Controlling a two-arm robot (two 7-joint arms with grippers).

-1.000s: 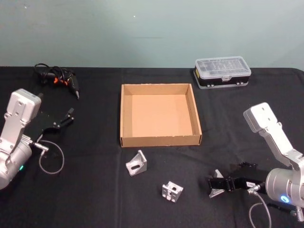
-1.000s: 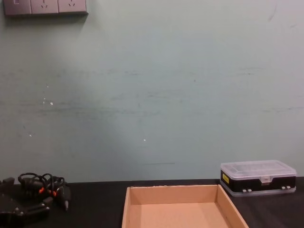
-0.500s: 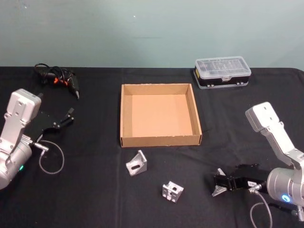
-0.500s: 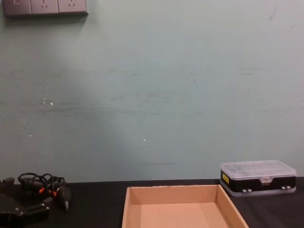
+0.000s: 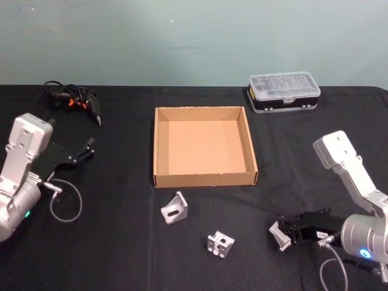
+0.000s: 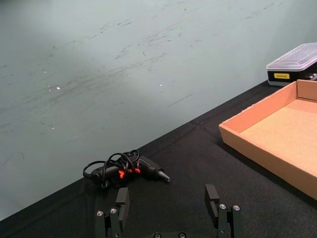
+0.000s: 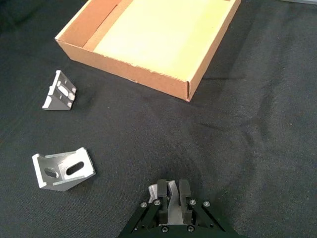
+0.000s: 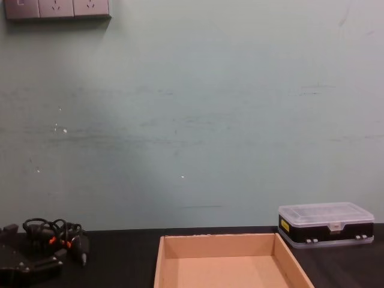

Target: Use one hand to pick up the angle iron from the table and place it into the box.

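My right gripper: low on the right of the head view, squeezing one angle iron between its two thin fingers.
What changed: a second ago this piece stood like a little tent. Now it is tipped and looks flatter, and my gripper is still in about the same place in the frame.
What that means: I think my hold is good. I cannot tell if the piece has left the table yet.
The box: in the middle of the head view, up and left of my gripper, with nothing in it. So the carrying is all still to do.
Two other angle irons: on the table just under the box, near the bottom middle. They have not moved.
My left gripper: parked on the left side of the head view, holding nothing.
Right wrist view tells more: it shows the shiny piece tight between my fingers at the bottom middle. The head view gives just a small grey bit there.
Left wrist view tells more: my left fingers are spread wide apart.
Chest view tells more: it shows the box from the side, with the small case at lower right and a cable bundle at lower left.
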